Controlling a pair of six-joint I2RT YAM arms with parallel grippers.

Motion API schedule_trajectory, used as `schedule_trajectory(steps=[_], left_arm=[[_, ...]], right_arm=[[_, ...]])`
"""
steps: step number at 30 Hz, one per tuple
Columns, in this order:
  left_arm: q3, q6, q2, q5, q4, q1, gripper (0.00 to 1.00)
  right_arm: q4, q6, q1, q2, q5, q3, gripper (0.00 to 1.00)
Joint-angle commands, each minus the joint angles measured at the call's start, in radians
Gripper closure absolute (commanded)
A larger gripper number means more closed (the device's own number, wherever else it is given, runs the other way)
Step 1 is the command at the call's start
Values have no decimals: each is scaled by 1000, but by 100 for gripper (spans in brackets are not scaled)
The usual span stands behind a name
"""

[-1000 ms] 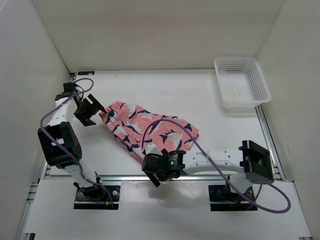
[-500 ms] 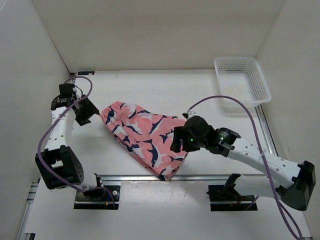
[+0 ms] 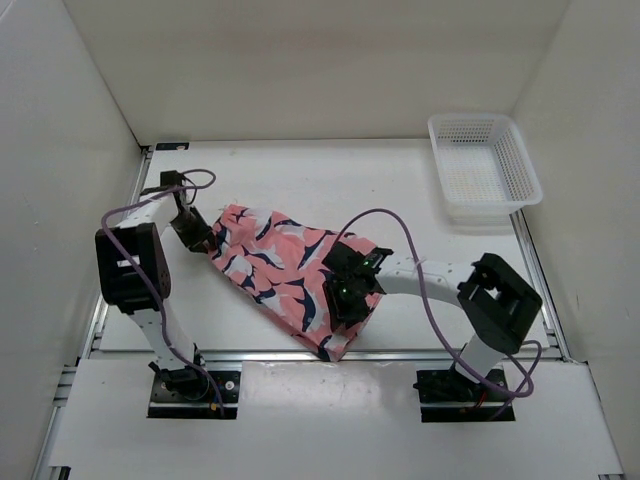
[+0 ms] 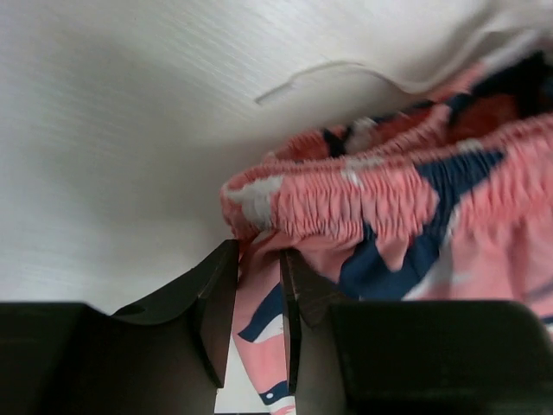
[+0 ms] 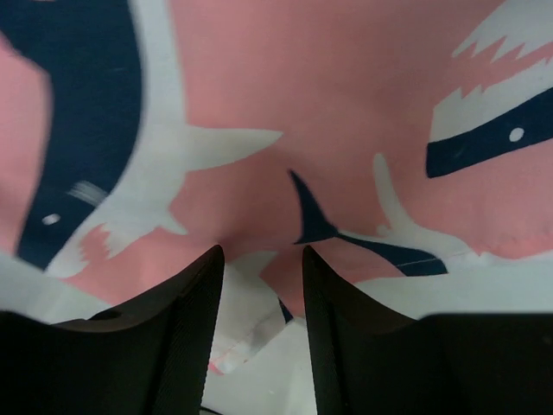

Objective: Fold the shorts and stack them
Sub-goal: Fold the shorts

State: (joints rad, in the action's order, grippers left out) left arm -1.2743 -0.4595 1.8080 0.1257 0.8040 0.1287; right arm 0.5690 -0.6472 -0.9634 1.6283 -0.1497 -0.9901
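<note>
No legible text or numbers, shorts show fish print only, no labels

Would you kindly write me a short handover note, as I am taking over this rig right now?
Left gripper: part open at the waistband end of the coral-pink fish-print fabric shorts.
Right gripper: down on the shorts' right half, fabric puckered between its fingers; grip unclear.
Shorts lie spread mid-table, unfolded.
White plastic mesh basket sits far right, apart.
Done: no fold visible. Left: fold, stack.
</note>
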Motion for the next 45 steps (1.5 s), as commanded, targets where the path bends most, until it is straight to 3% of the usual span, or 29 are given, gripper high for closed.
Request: schedule_trajectory(steps=[1,8,11,15,16,20,23,27,28,38,42,45], left_arm=[[-14,4,22,-20,-6,3,63],[22,-16,70,-51,-6,-29,63],[82,-28,21,-61,-6,-38,61],[145,-48,-91,-70,-6,-38,45],[156,-48,-145,-70,-6,-38,36],[145,-48,-252,-80,6,-29,19],[145,-57,-266,-40,6,-8,13],[136,-57,-214,32,-44,3,12],[136,-57,-201,43,-58,3,7],[-46,-48,77,104,-120,-76,8],[-82,-91,137,80,-120,-133,17],[-111,-116,162,57,-120,-156,35]], right_arm=[[-11,-14,24,45,-1,24,52],[26,-71,112,152,218,36,47],[35,-71,191,194,295,-1,41],[54,-19,297,208,370,-76,39],[71,6,325,208,383,-123,39],[130,63,324,145,412,-248,23],[181,75,301,70,437,-315,15],[233,75,276,-21,449,-335,13],[245,75,276,-54,449,-335,13],[289,57,276,-199,449,-289,13],[299,47,276,-217,449,-278,13],[299,47,276,-237,449,-278,13]])
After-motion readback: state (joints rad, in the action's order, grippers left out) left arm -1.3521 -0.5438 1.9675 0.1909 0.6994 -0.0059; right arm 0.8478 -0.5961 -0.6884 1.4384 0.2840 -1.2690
